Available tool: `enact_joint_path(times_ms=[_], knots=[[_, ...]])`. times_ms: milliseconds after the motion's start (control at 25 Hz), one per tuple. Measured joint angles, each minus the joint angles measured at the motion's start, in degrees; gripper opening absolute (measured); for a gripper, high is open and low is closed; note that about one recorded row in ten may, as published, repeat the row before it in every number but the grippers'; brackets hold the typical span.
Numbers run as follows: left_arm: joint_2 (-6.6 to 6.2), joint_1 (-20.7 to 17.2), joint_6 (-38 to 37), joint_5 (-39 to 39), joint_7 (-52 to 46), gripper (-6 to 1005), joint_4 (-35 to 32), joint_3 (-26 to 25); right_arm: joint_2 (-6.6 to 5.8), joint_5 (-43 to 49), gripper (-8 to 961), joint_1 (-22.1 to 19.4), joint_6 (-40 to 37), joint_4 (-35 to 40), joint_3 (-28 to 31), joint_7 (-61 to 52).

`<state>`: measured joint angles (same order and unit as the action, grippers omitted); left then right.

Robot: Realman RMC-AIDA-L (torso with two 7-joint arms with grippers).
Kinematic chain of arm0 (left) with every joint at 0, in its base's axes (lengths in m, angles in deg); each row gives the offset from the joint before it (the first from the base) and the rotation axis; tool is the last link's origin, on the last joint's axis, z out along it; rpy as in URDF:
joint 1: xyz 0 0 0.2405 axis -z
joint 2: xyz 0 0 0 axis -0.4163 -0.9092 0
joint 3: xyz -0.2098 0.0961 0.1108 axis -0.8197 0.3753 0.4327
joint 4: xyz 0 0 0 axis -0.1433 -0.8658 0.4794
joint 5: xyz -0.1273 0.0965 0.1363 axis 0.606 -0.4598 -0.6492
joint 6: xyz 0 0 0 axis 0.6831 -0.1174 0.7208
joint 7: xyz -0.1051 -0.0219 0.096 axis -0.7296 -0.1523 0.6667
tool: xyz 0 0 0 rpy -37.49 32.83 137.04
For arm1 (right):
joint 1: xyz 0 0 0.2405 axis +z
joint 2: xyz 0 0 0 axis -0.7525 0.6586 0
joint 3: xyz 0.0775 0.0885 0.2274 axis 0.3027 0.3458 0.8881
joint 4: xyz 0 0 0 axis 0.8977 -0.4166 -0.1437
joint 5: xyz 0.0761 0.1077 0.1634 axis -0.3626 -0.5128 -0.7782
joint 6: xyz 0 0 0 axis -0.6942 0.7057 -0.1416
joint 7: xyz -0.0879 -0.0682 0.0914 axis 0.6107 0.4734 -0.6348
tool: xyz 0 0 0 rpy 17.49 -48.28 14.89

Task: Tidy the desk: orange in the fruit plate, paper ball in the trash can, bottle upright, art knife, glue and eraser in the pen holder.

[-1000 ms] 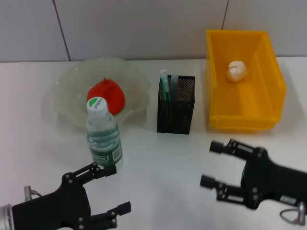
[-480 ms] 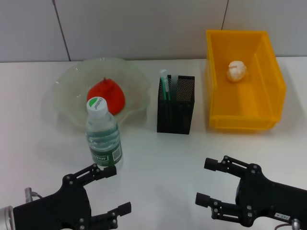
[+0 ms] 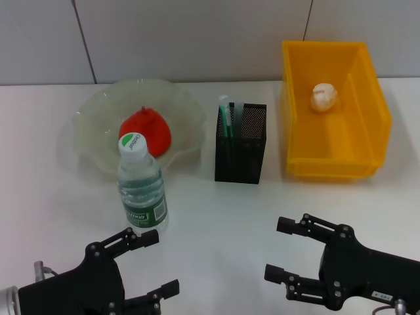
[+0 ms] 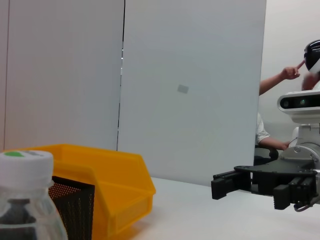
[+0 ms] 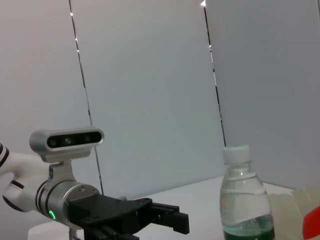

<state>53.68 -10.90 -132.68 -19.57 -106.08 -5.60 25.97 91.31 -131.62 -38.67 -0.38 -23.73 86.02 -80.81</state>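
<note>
Both grippers hang empty near the worktop's front edge. The black left gripper (image 3: 147,262) has its fingers spread wide, just in front of the clear plastic water bottle with a green label and white cap (image 3: 140,186). The black right gripper (image 3: 285,249) is likewise open, toward the front right, well apart from everything.

The bottle stands upright near the front left. It looks partly filled, so it is probably moderately heavy and top-light. Its ribbed, thin wall would likely give under a hard squeeze and is smooth enough to slip. The labelled mid-body seems the best place to hold it.

Behind it, toward the back left corner, the red-orange round fruit with a small pointed top (image 3: 145,130) lies in the wide translucent pale-green bowl with a wavy scalloped rim (image 3: 88,118). The fruit is firm and rollable; the bowl appears thin and light.

At mid-worktop stands the square black metal mesh box (image 3: 241,146), stiff and open-weave, with a green-and-white pen-like item upright inside. I cannot make out a knife, glue or eraser.

At the back right, the rigid, glossy bright-yellow rectangular plastic bin (image 3: 364,105) holds the small white crumpled paper ball (image 3: 324,96), which is very light and crushable.
</note>
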Motion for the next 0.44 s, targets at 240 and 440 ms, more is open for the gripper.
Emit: enact_joint_path(times_ms=[240,440], knots=[[0.0,-0.1,0.03,0.05,0.01,826,0.08,0.0,0.06,0.0,786,0.59,0.0,1.08,0.26,0.45],[-0.07,-0.27,0.05,0.37,-0.05,826,0.07,0.0,0.05,0.0,786,1.16,0.0,1.9,0.28,0.48]])
